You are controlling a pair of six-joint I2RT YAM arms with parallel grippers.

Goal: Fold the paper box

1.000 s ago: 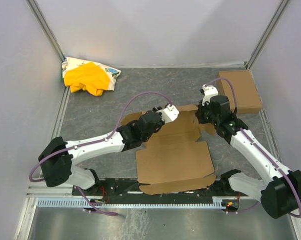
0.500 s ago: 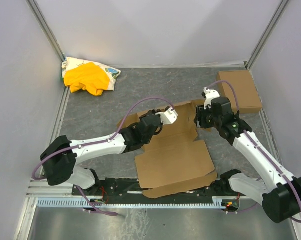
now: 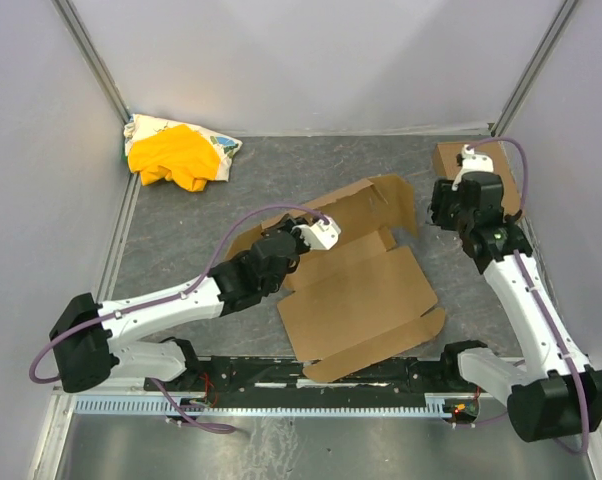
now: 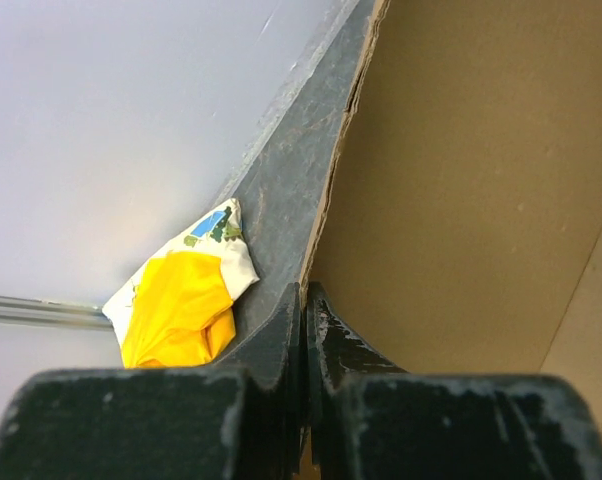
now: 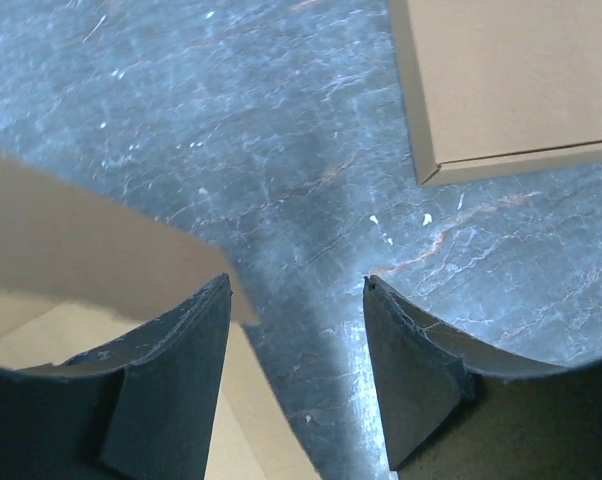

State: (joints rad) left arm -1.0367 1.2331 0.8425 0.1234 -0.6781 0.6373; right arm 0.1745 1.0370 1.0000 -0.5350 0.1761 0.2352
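The paper box (image 3: 366, 300) is a flat brown cardboard sheet with flaps, lying skewed in the middle of the table. Its far panel (image 3: 366, 205) is tilted up. My left gripper (image 3: 321, 226) is shut on that panel's left edge; the left wrist view shows the cardboard (image 4: 461, 200) pinched between the fingertips (image 4: 281, 318). My right gripper (image 3: 443, 212) hovers open to the right of the raised panel, holding nothing. In the right wrist view a flap (image 5: 81, 240) lies just left of the open right gripper (image 5: 296, 285).
A smaller ready-folded cardboard box (image 3: 478, 165) (image 5: 511, 80) sits at the back right, close behind the right gripper. A yellow and white cloth bundle (image 3: 178, 152) (image 4: 181, 305) lies in the back left corner. Grey walls enclose the table.
The left gripper closed on the panel edge and the sheet turned. The right gripper opened, let go of the flap and pulled back to the right.
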